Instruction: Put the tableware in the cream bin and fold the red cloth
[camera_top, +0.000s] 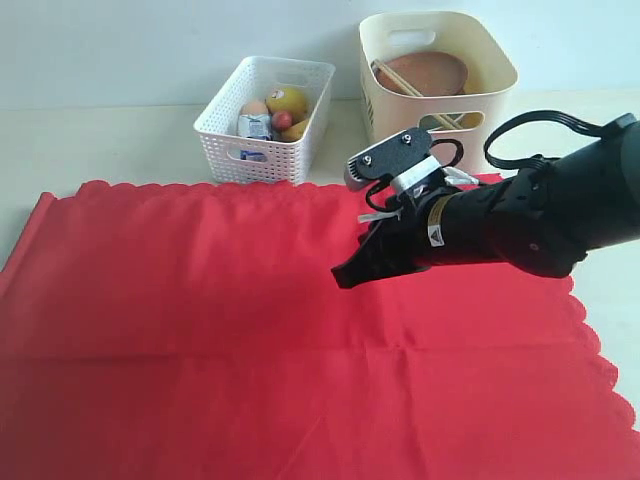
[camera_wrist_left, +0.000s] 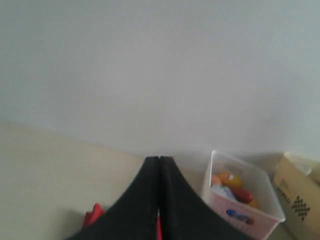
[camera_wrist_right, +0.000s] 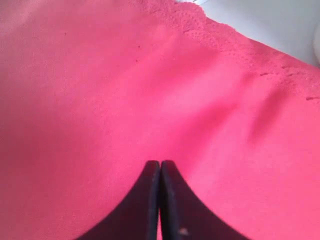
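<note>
Lying flat across the near part of the table (camera_top: 100, 140), the red cloth (camera_top: 200, 300) is spread wide from the left edge of the scene to the right, its scalloped far border running just in front of the two containers and a faint crease crossing it from left to right. The right gripper (camera_top: 348, 274) hangs over the cloth a little right of centre, its arm reaching in from the right with the tips pointing left and down at the fabric. In the right wrist view, the right gripper (camera_wrist_right: 160, 165) has its dark fingers (camera_wrist_right: 150, 200) pressed together with nothing between them, and only red fabric lies below; whether the tips touch it cannot be told. The left gripper (camera_wrist_left: 159, 161) is likewise clenched and empty, with a scrap of red showing beneath it. Beyond the cloth's far right corner stands the cream bin (camera_top: 500, 88), holding the brown plate (camera_top: 425, 72) and the chopsticks (camera_top: 405, 80). Left of it, at the far middle, sits the white lattice basket (camera_top: 225, 150).
</note>
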